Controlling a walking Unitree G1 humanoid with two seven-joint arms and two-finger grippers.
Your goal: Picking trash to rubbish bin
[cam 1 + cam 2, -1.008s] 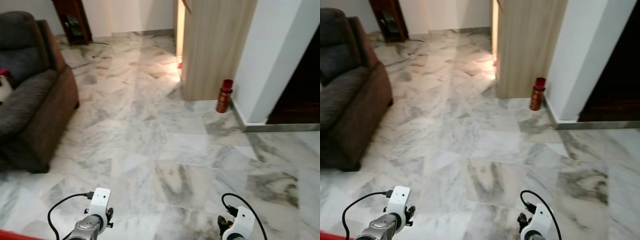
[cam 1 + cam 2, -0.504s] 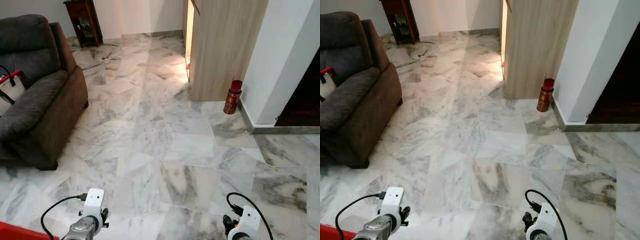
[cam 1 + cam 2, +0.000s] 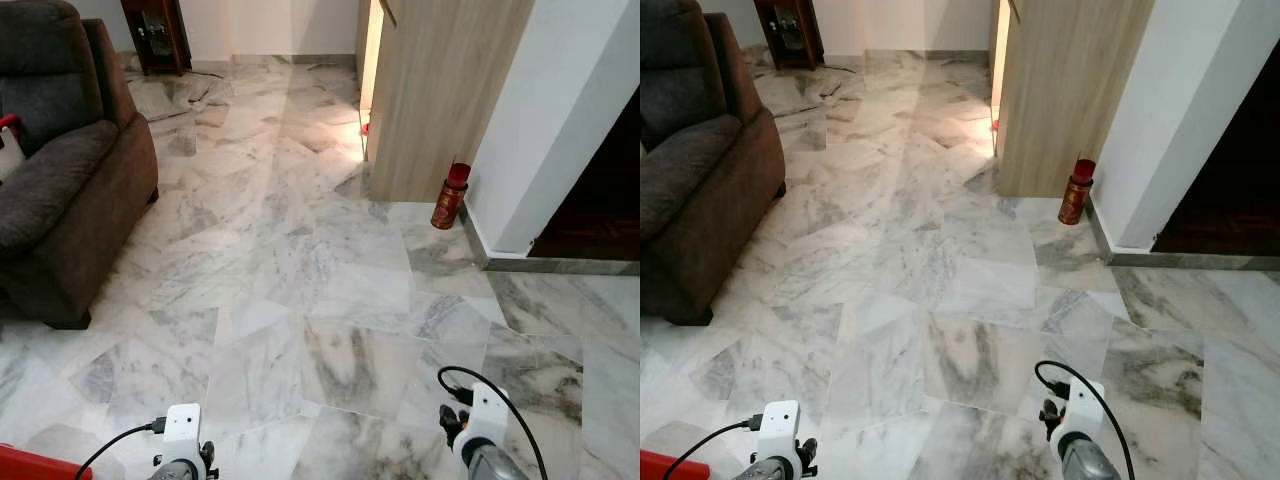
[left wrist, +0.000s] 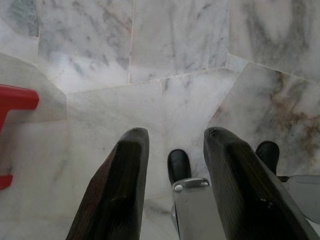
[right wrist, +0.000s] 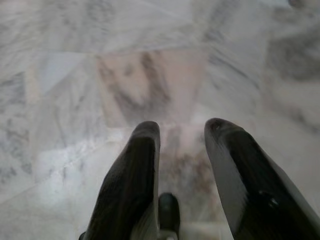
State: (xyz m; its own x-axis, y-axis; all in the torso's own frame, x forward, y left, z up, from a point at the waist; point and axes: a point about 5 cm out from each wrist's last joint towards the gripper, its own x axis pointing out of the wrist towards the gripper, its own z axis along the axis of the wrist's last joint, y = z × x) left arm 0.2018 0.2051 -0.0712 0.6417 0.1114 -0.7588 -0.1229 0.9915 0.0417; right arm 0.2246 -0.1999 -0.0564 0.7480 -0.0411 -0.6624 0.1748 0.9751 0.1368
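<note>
While both arms hang low, the red-capped can (image 3: 449, 196) stands upright by the wood panel's (image 3: 440, 90) foot, far ahead, right of centre; right gripper (image 5: 182, 135) nearer, left gripper (image 4: 172, 142) likewise spread, empty.

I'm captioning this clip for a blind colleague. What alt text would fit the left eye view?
A grey-veined white marble floor runs ahead to a red-capped orange spray can standing against a light wood panel beside a white wall. A dark brown fabric sofa sits on the left, and both silver robot arms hang low at the bottom edge.
</note>
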